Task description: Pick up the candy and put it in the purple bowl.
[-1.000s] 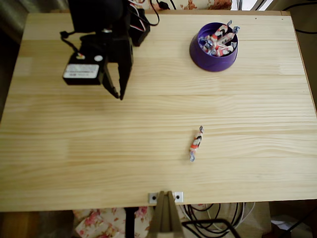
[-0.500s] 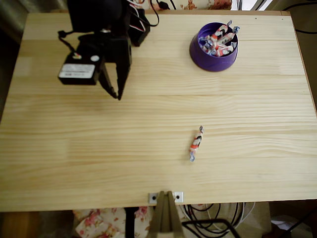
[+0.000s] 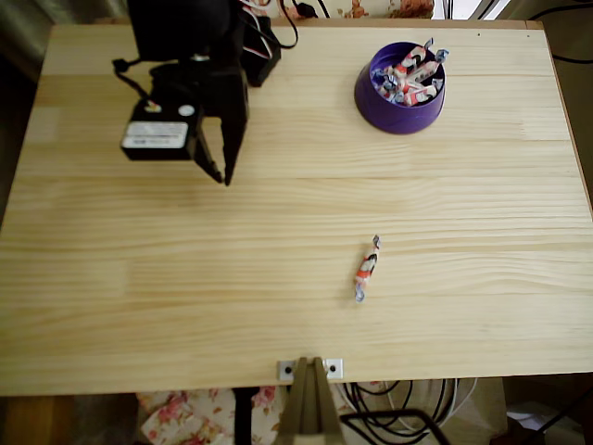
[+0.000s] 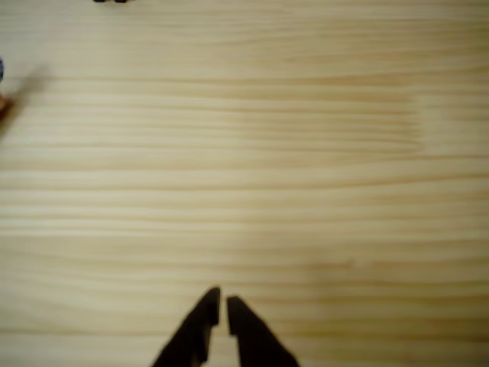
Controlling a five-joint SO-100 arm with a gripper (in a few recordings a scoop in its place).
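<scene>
Overhead view: black arm at top left of wooden table (image 3: 111,278), gripper (image 3: 222,176) pointing down-frame, fingertips nearly together, nothing btwn them. White label on arm body. Candy (image 3: 366,269) lies alone lower centre-right, slightly tilted, well apart from gripper. Purple bowl (image 3: 375,102) top right, several wrapped candies inside, some poking above rim. Cables at top and bottom edges.

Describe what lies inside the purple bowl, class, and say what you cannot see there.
Inside the purple bowl lies a heap of wrapped candies, orange-red and white with silvery twisted ends. The heap covers the bowl's bottom, so its exact count cannot be told.
</scene>
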